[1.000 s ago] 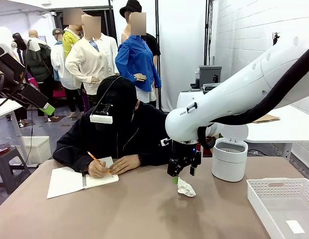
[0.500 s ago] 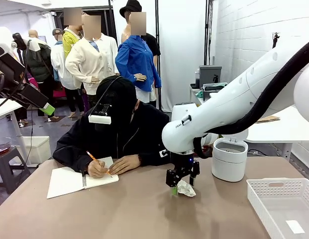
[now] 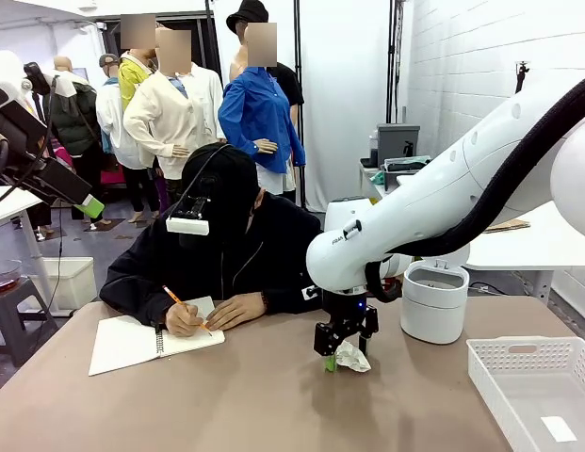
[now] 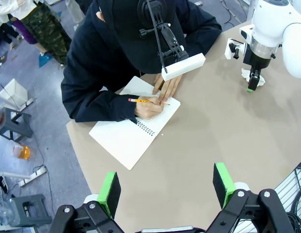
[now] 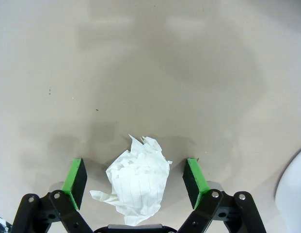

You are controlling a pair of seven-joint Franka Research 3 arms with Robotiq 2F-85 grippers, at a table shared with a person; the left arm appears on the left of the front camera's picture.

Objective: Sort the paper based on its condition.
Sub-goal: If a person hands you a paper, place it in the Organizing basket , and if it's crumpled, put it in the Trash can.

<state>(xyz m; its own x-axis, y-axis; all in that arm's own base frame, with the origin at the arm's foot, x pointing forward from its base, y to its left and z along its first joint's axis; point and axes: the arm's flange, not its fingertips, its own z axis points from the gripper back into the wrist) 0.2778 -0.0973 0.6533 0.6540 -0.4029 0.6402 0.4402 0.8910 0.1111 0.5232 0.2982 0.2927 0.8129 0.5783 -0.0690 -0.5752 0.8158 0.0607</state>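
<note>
The paper (image 5: 138,187) is a small, creased white wad lying on the tan table. My right gripper (image 5: 134,177) is open and straddles it, with a green pad (image 5: 75,177) on each side and a gap left to both. In the front view the right gripper (image 3: 341,358) stands low at the table's middle, with the paper (image 3: 352,356) between its fingers. From the left wrist view, the right gripper (image 4: 252,82) and the paper (image 4: 245,74) sit far off at the upper right. My left gripper (image 4: 166,188) hangs open high above the table with nothing between its fingers.
A person at the far side writes with a pencil in a white spiral notebook (image 3: 146,341). A white lidded bin (image 3: 435,299) stands behind the right gripper. A white slotted basket (image 3: 532,386) sits at the front right with a flat white slip (image 3: 559,428) in it.
My right gripper has come down and slightly left over the paper wad, which now lies between its open fingers. The left arm has not moved.
</note>
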